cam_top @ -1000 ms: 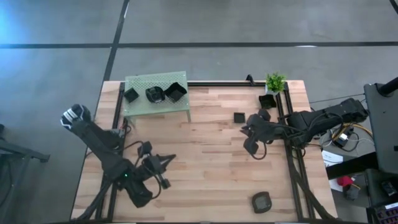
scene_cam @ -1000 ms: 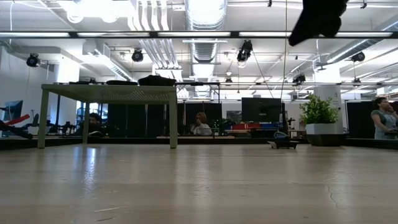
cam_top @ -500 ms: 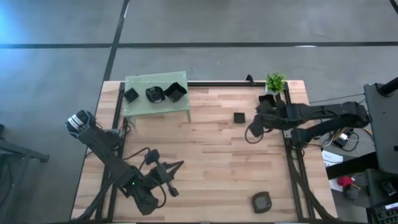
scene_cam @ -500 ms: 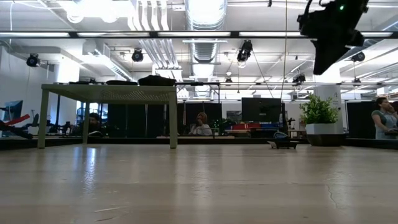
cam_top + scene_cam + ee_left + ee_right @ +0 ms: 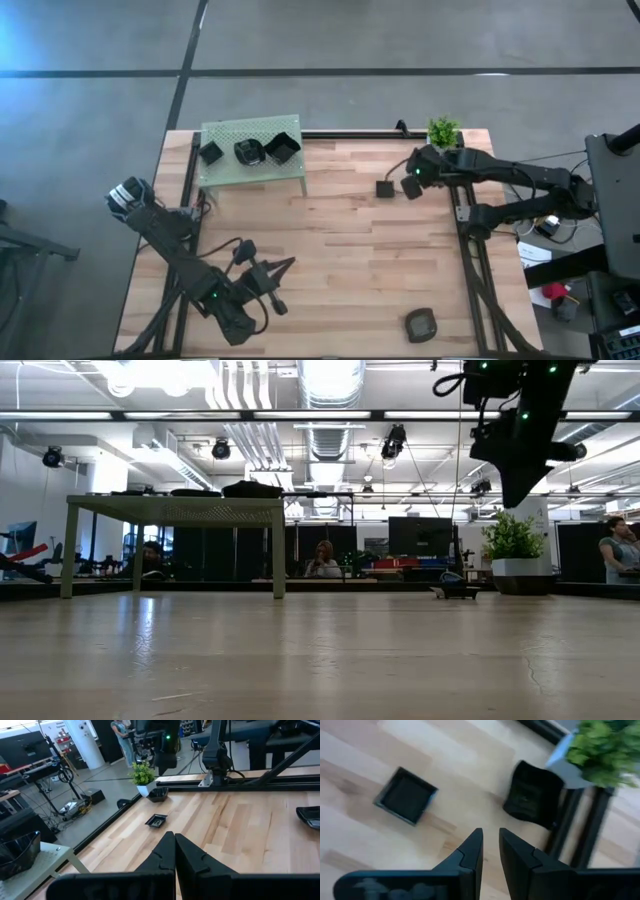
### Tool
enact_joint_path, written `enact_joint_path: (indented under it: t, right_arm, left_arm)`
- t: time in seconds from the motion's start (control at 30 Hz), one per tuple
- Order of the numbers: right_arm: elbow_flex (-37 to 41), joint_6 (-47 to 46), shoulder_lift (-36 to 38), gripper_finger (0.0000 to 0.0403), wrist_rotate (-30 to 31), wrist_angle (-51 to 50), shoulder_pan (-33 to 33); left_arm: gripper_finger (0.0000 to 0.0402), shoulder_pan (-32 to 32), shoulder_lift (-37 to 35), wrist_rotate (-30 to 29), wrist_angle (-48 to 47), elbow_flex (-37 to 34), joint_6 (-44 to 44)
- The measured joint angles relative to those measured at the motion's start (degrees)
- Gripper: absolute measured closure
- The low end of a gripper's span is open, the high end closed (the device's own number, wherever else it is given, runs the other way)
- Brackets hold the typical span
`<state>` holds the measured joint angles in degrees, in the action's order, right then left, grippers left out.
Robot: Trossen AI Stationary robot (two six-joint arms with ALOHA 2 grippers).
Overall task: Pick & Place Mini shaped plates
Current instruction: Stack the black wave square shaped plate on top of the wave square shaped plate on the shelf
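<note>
Light butcher-block tabletop filling the middle of the high view, edged by dark rails, grey concrete floor all around. Beyond the far edge in the low view: an open industrial hall with ceiling ducts, strip lights, monitors, and seated people in the centre distance, another person at the right margin.

Green perforated platform at upper left of the tabletop, standing on legs. Carrying three mini shaped plates: an angular one at its left, a round one in the middle, a square one at its right, all close together.

Small potted plant at upper right of the tabletop, white pot in the low view. Dark angular plate just beside the pot, seen in the right wrist view. Flat square plate on bare wood left of it, apart from both. One more dark rounded plate alone near the lower right edge.

Right gripper raised above the wood at upper right, just beside the flat square plate, fingers slightly parted with a narrow gap, nothing between them. Hanging high in the upper right of the low view, well clear of the surface.

Left gripper parked at lower left of the tabletop, fingers pressed together, holding nothing.
</note>
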<state>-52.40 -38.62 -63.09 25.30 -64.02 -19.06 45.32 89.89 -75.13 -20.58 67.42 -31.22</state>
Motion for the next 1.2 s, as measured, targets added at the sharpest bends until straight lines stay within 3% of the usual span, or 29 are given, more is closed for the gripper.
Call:
enact_joint_path:
  t: [0.3,0.5,0.77,1.2]
  right_arm:
    - [0.4,6.7,-0.2,0.0344,-1.3,6.2,-8.3]
    - [2.2,6.7,-0.2,0.0344,-1.5,7.6,-10.8]
    - [4.3,10.1,-0.5,0.0339,-6.3,11.0,-13.3]
    - [4.5,12.3,-7.7,0.0233,-7.3,13.9,-15.1]
  left_arm:
    - [0.0401,0.0,0.0,0.0,0.0,0.0,1.2]
    - [0.0401,0.0,0.0,0.0,0.7,0.1,1.2]
    - [0.0401,0.0,0.0,0.0,1.1,0.1,1.2]
    - [0.0401,-0.1,0.0,0.0,1.8,0.4,1.2]
